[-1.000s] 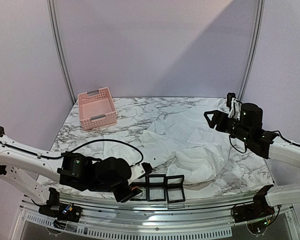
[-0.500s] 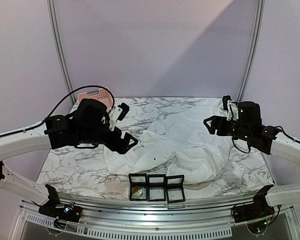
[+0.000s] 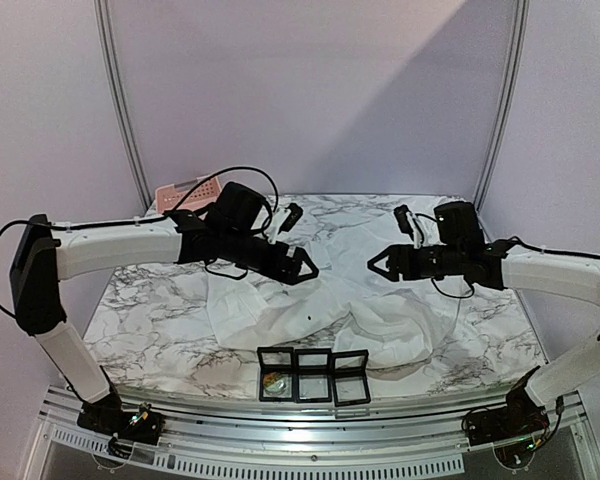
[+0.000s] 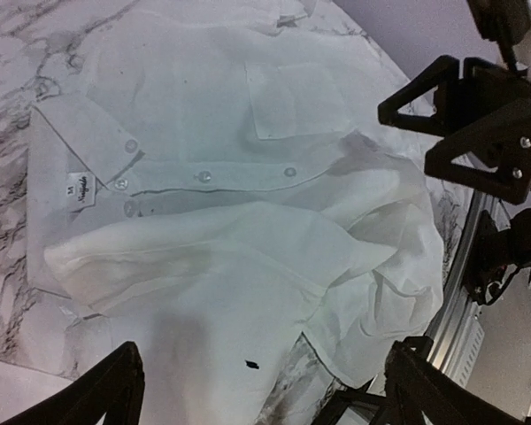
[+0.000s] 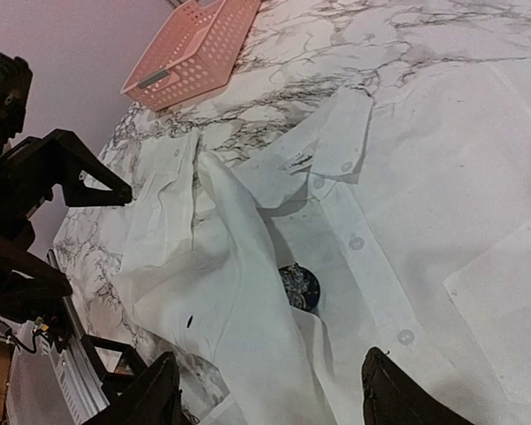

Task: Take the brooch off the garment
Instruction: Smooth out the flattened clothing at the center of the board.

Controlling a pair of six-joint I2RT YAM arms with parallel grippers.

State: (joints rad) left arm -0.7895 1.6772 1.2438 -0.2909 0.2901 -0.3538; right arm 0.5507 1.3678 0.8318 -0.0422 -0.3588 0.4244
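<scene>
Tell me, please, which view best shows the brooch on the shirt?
The right wrist view: the dark round brooch lies on the white shirt, half under a fold. The top and left wrist views show only fabric there.

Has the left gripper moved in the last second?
Yes. The left gripper has lifted away from the black display boxes at the near edge and now hovers open over the garment.

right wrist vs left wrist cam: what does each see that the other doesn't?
Right wrist only: a dark round brooch tucked in a fold of the garment, the pink basket, and the left gripper. Left wrist only: the right gripper. Both: the garment's button placket and a small black fleck.
</scene>
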